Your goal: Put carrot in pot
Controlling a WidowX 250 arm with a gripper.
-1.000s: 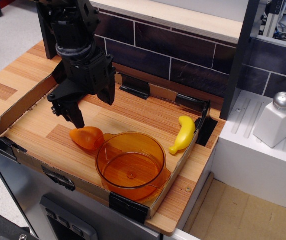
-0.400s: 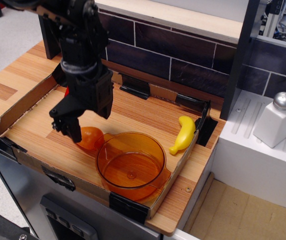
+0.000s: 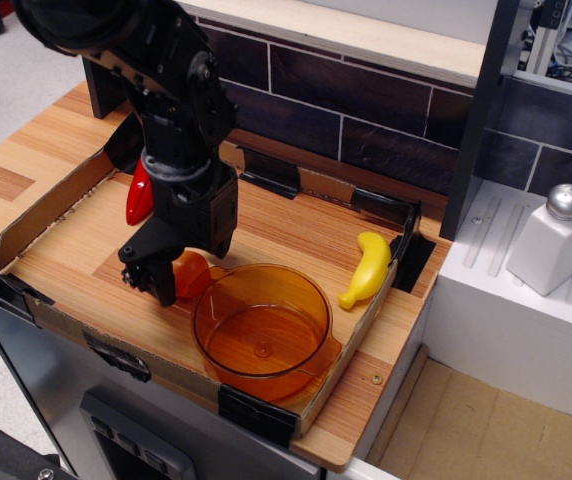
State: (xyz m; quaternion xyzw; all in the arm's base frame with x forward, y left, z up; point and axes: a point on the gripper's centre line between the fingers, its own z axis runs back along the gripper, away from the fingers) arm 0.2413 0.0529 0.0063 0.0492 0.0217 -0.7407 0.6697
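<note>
The orange carrot (image 3: 196, 274) lies on the wooden tray floor, touching the left rim of the amber transparent pot (image 3: 262, 333). My black gripper (image 3: 184, 270) has come down over the carrot. Its near finger (image 3: 162, 284) stands just left of the carrot; the far finger is hidden behind the gripper body. The jaws look open and straddle the carrot, which still rests on the floor. The pot is empty and stands at the tray's front right.
A red pepper (image 3: 139, 192) lies behind the arm at the tray's left. A yellow banana (image 3: 368, 268) lies by the tray's right wall (image 3: 406, 240). A white shaker (image 3: 551, 240) stands on the white counter to the right.
The gripper has moved down and slightly right, from above the carrot to around it. The arm now uncovers the red pepper and hides part of the carrot.
</note>
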